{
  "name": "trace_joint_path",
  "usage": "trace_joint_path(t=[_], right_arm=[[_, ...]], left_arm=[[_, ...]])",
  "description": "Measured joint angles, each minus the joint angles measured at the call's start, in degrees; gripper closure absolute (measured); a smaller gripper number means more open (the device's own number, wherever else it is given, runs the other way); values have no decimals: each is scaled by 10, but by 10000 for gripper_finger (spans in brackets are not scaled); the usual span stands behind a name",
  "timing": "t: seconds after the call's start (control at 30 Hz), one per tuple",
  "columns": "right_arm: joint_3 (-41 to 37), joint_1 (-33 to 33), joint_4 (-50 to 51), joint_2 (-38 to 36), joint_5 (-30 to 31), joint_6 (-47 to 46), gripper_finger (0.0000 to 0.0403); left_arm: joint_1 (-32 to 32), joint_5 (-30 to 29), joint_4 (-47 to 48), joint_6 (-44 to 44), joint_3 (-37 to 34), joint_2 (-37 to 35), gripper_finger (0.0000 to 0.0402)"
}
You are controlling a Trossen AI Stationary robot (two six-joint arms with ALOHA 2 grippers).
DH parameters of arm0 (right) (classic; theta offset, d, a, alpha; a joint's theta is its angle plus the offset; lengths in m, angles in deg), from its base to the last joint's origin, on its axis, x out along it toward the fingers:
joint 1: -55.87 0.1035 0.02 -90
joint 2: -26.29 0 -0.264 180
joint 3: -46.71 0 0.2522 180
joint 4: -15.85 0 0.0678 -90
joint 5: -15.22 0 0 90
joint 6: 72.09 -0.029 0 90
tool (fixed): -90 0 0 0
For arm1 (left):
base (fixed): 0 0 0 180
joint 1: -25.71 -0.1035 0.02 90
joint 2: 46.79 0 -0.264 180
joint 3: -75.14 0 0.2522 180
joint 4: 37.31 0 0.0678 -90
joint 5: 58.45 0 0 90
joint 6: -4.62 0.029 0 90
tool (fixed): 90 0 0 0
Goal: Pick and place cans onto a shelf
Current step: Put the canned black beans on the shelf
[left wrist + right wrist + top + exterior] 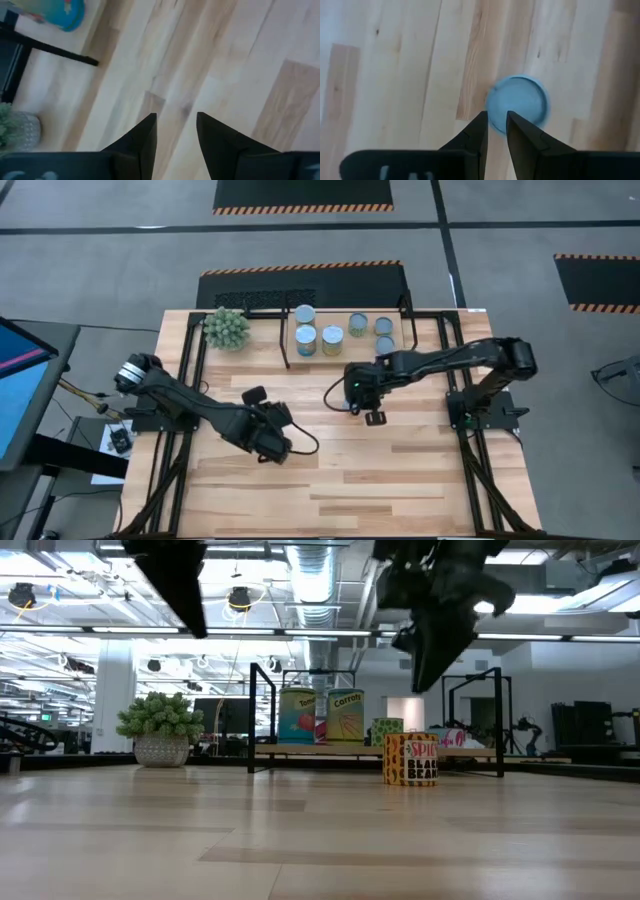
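Observation:
One can [410, 758] with a yellow-and-black label stands upright on the table; its round bluish top [517, 105] shows in the right wrist view. My right gripper [496, 116] hangs above it, pointing down, with its fingers a narrow gap apart and nothing between them; it also shows in the high view [368, 408] and the low view [430, 645]. Several cans [332, 340] stand on the shelf [290, 352] at the table's far side. My left gripper [176, 120] is open and empty above the bare table, left of centre [265, 420].
A green spiky plant in a pot [226, 328] stands at the far left beside the shelf [300, 750]. Black frame rails [185, 380] run along the table's left and right sides. Bare wood lies toward the near edge.

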Motion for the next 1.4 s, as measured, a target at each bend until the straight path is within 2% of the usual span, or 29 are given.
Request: trace_joint_path(t=[0.1, 0.3, 0.43, 0.67, 0.93, 1.0, 1.13, 1.3, 1.4], right_arm=[[0, 2, -12, 27, -1, 0, 310], [0, 1, -18, 50, -1, -14, 310], [0, 1, -26, 67, -2, -24, 310], [2, 0, -26, 111, -17, -44, 310], [3, 0, -31, 128, -11, -84, 313], [2, 0, -34, 127, 5, -101, 328], [3, 1, -36, 124, 50, -108, 387], [27, -4, 27, 113, 77, -104, 395], [49, -5, 67, 77, 76, -93, 396]], left_arm=[[-5, 5, -53, 15, -63, -54, 274], [-40, 75, -293, 33, -265, -196, 274], [-67, 104, -374, 29, -335, -251, 274], [-75, 105, -388, 50, -341, -259, 274], [-75, 102, -387, 46, -341, -256, 274], [-75, 94, -387, 40, -341, -256, 274], [-75, 60, -397, 32, -341, -256, 274], [-75, 38, -430, 37, -341, -256, 274], [-75, 31, -442, 40, -341, -256, 274]])
